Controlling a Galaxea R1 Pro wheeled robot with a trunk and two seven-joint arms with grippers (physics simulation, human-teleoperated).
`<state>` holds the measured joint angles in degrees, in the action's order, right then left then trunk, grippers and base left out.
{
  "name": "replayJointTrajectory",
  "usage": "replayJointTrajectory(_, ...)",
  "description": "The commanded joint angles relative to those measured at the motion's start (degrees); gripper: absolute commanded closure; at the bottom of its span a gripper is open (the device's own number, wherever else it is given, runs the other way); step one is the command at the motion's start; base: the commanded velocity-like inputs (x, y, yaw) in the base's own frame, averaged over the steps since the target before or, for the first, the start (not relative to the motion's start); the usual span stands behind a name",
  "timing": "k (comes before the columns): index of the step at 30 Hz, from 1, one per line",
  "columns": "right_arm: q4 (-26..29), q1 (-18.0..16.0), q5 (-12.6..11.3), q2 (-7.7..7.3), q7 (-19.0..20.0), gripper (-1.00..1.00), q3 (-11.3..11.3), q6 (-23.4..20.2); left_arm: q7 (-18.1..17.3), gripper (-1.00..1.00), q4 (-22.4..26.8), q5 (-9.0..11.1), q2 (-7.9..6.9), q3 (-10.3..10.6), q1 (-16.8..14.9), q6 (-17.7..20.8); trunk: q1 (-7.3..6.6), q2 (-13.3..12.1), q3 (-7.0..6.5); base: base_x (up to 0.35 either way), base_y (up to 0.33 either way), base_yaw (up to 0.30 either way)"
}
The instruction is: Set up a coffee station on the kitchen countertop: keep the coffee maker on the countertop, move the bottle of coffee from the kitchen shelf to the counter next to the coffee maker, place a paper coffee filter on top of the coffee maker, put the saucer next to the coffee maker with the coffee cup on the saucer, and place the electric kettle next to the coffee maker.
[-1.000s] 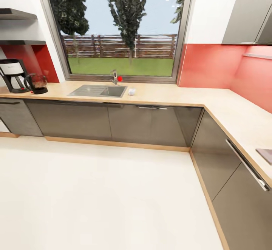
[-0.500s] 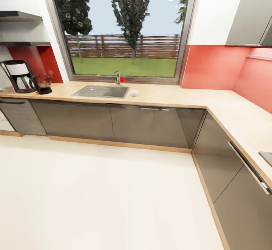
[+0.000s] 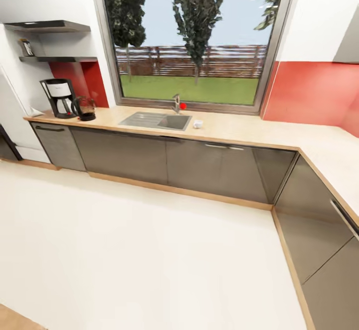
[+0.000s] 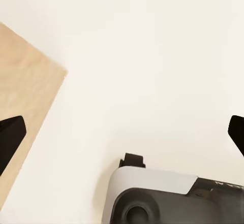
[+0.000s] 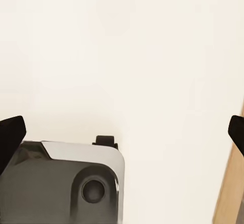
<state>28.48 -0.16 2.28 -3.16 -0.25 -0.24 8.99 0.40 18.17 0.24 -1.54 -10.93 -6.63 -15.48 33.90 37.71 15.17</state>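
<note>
Across the kitchen floor, coffee maker (image 3: 59,97) and electric kettle (image 3: 86,108) share the countertop (image 3: 249,131); both grippers' fingers (image 4: 10,135) spread empty. Next, likely: approach the kitchen shelf (image 3: 57,59).

A large window (image 3: 194,41) is filling the far wall, showing dark trees, a wooden fence and green lawn under a pale blue sky. Directly below the window, a steel sink (image 3: 155,120) with a faucet (image 3: 176,103) is sitting in a light wood countertop (image 3: 259,131) that is running along the wall and turning a corner to the right of the window. Grey cabinet fronts (image 3: 199,168) are lining the space beneath it. A red backsplash (image 3: 309,93) is covering the wall right of the window, white wall above it. A cream floor (image 3: 149,255) is spreading out before the cabinets, with the edge of a wooden tabletop at its near left corner.
</note>
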Motion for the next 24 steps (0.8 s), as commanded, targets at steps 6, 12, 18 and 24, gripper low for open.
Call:
replayJointTrajectory(6,-0.1,0.0,0.3,0.0,0.0,-1.0,0.0,0.1,0.0,-1.0,-0.1,0.0,0.04,0.0,-0.1,-0.2,-1.31,-2.4,-1.01,0.0,0.0,0.068)
replayJointTrajectory(12,-0.2,0.0,0.3,0.06,0.0,-1.0,0.0,0.1,0.0,-1.0,-0.1,0.0,0.04,0.0,-0.1,-0.2,-2.63,-4.8,-2.08,0.0,0.0,0.008)
replayJointTrajectory(18,-0.2,0.0,0.3,0.08,0.0,-1.0,0.0,0.1,0.0,-1.0,-0.1,0.0,0.04,-0.1,-0.1,-0.2,-3.95,-7.2,-3.21,0.0,0.0,0.033)
replayJointTrajectory(24,-0.1,0.0,0.3,0.08,0.0,-1.0,0.0,0.1,0.0,-1.0,-0.1,0.0,0.04,0.0,-0.1,-0.2,-5.27,-9.6,-4.57,0.0,0.0,0.161)
